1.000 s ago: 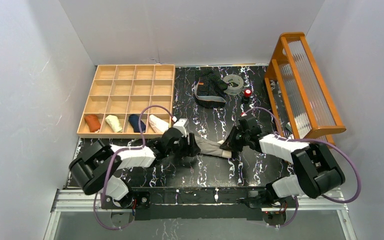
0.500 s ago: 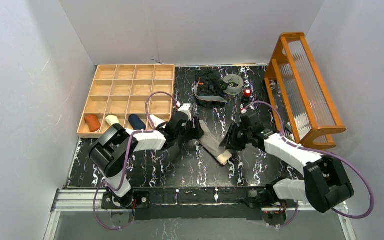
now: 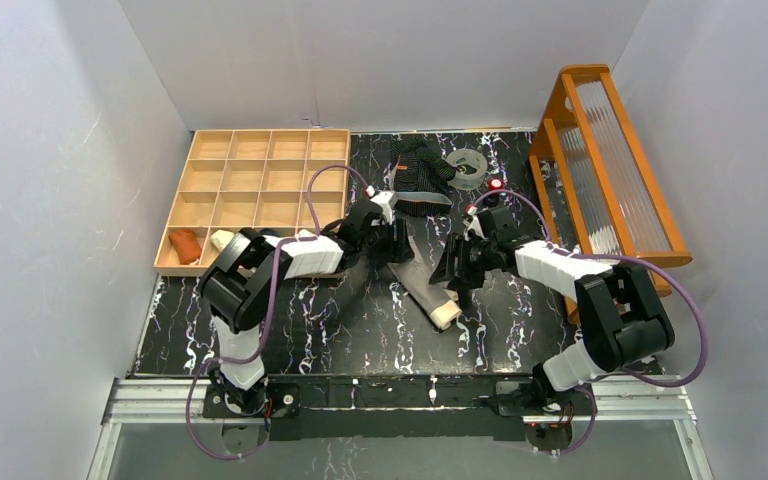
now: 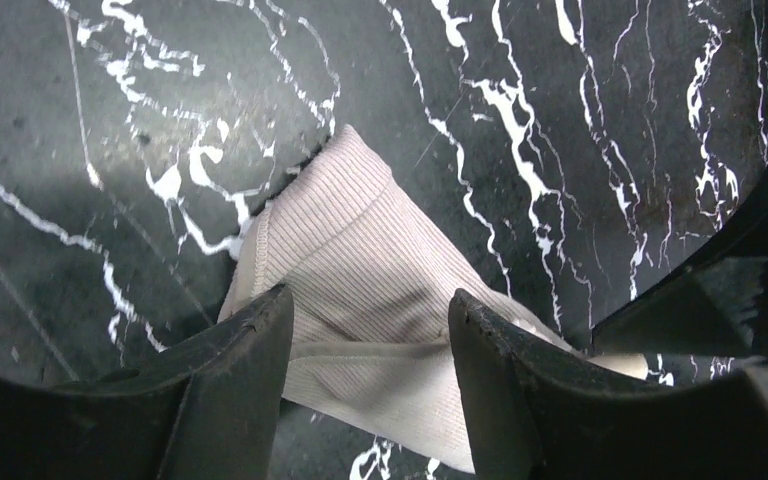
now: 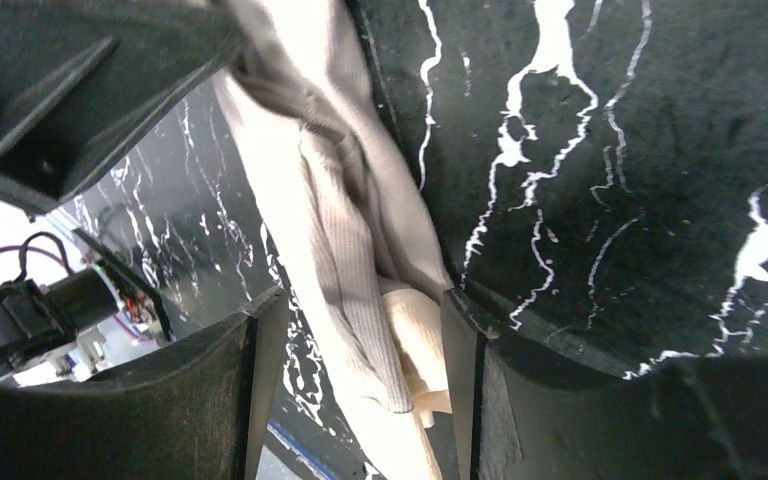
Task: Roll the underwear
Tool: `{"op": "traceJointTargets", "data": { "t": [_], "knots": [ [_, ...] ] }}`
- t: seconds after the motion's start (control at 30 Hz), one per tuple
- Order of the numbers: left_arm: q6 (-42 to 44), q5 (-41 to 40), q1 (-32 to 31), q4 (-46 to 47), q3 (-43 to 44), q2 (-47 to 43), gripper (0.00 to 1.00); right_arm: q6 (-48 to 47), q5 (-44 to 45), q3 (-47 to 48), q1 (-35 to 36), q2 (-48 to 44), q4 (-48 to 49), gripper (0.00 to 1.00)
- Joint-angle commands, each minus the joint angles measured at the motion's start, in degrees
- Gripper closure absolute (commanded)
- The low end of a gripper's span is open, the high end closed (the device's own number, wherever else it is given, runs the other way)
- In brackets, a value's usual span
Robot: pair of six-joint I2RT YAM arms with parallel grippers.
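Risking a slack, lopsided roll, or dragging only the top layer, if closing carelessly on the beige-grey underwear, folded in a diagonal strip at centre frame on the marbled table. Straddling its upper end with the left gripper, jaws wide apart, clamping nothing; bracketing it from the right with the right gripper, equally spread and empty. Reaching in low from either side, wrists pitched downward.

No readable text, label, brand, number or sign shows in any view.
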Motion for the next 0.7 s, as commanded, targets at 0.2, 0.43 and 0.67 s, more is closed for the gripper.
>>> {"op": "traceJointTargets", "data": {
  "t": [0.2, 0.43, 0.67],
  "knots": [
    [4.11, 6.35, 2.00, -6.07, 12.29, 8.38, 0.44, 2.60, -7.21, -5.60, -0.06, -2.23, 5.59, 0.39],
    [6.20, 9.90, 2.32, -10.32, 21.04, 12.17, 0.44, 9.29, -7.61, -12.16, 1.15, -6.58, 10.75, 0.39],
    [5.90, 10.29, 2.33, -10.65, 16.08, 3.26, 0.42, 8.88, -1.44, -11.21, 0.54, -11.66, 7.13, 0.39]
  ]
}}
